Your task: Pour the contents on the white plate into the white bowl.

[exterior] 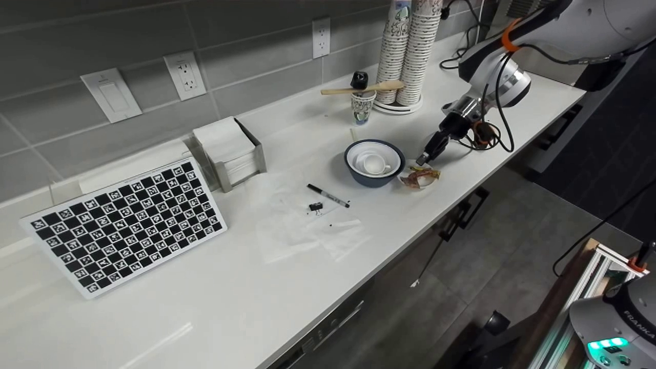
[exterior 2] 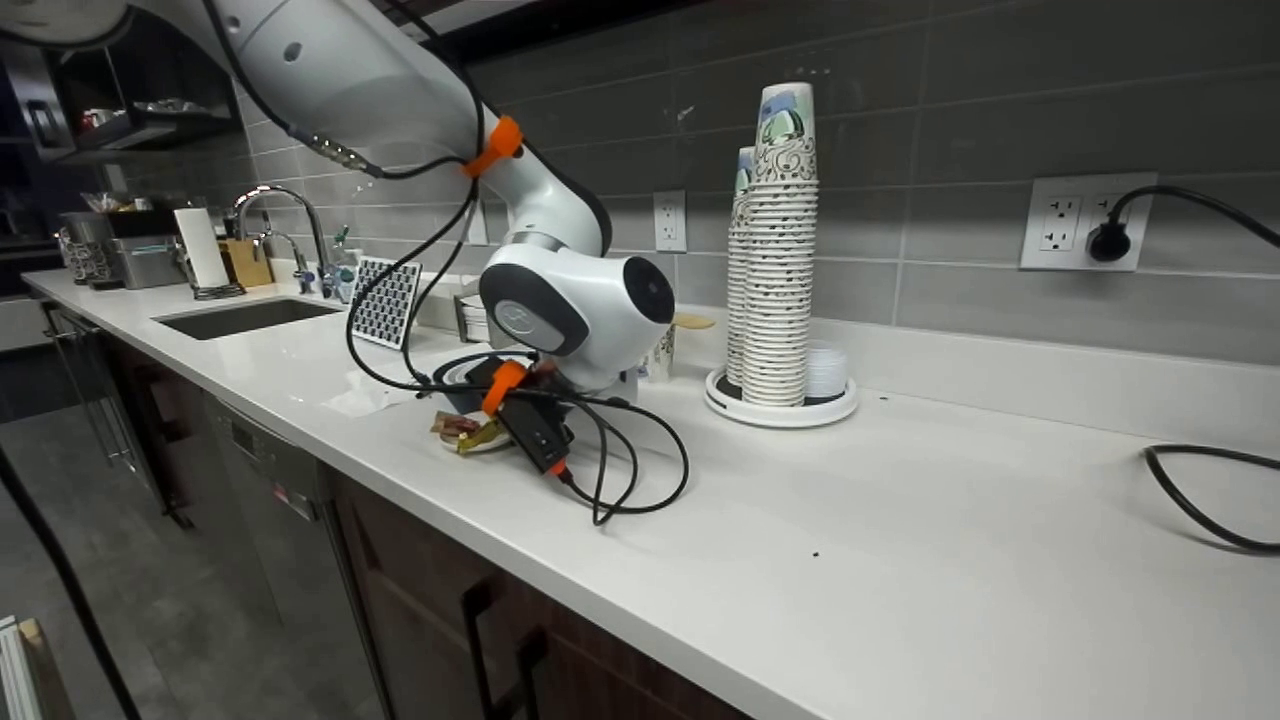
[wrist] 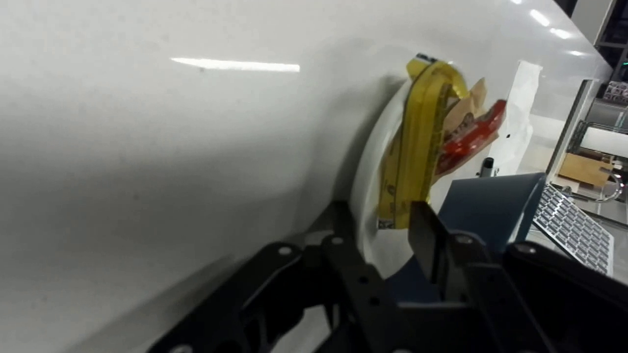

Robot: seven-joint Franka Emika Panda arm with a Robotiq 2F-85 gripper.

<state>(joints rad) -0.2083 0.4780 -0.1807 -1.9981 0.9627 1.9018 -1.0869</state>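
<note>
The white plate (exterior: pixel 427 181) lies on the counter near its front edge, with yellow, red and brown wrappers (exterior: pixel 411 178) on it. In the wrist view its raised rim (wrist: pixel 365 181) runs between my fingers, beside the yellow wrapper (wrist: pixel 417 147) and red wrapper (wrist: pixel 471 144). My gripper (wrist: pixel 380 215) is open, one finger outside the rim and one on the inner side; I see no contact. In an exterior view my gripper (exterior: pixel 423 159) points down at the plate's edge. A white bowl (exterior: pixel 363 152) with a white cup sits inside a dark blue bowl (exterior: pixel 371 180) beside the plate.
Tall cup stacks (exterior: pixel 393 61) and a paper cup (exterior: pixel 362 108) with a wooden spoon (exterior: pixel 363 89) stand near the wall. A marker (exterior: pixel 328 195), thin white paper (exterior: pixel 302 236), a napkin holder (exterior: pixel 230 154) and a checkered board (exterior: pixel 128 225) lie farther along. Cables (exterior 2: pixel 640 500) hang by the wrist.
</note>
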